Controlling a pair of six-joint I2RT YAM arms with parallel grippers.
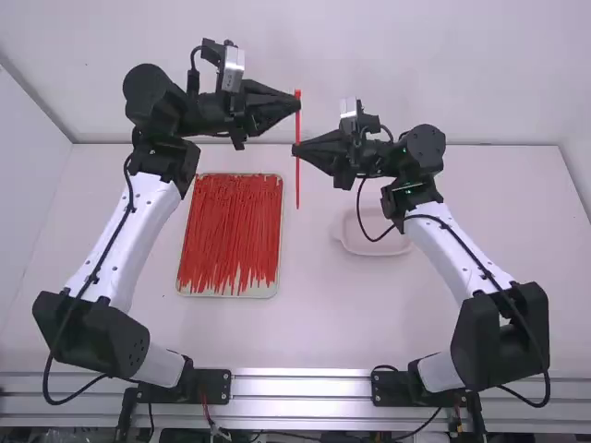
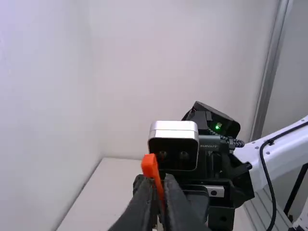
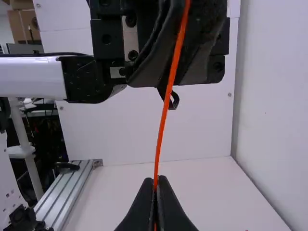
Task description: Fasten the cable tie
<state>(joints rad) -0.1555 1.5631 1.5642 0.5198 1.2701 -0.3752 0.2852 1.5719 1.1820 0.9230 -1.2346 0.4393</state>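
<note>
Hanging in the air over the far part of the table [image 1: 323,314], the red cable tie [image 1: 297,129] stands straight up and down, with the right claw holding on to it and the left one closing around it. We see the left gripper [image 1: 297,104] come at it from 9 o'clock and close around it near its top end, so that only a short bit pokes out toward 12 o'clock. From 3 o'clock comes the right gripper [image 1: 295,150], a little lower down, and it pinches the thin strip. The rest of the strip hangs down toward 6 o'clock, past the right gripper. In the left wrist view we see that arm's two fingers [image 2: 143,195] still slightly apart around the tie, just below its blocky end. In the right wrist view the strip runs from that arm's pinched fingers [image 3: 144,202] up into the left gripper. Down on the table, at 7 o'clock from the tie, a tray [image 1: 226,294] lies full of loose red ties [image 1: 231,231]. At 4 o'clock from the tie, a small white dish [image 1: 346,238] sits under the right arm.
</note>
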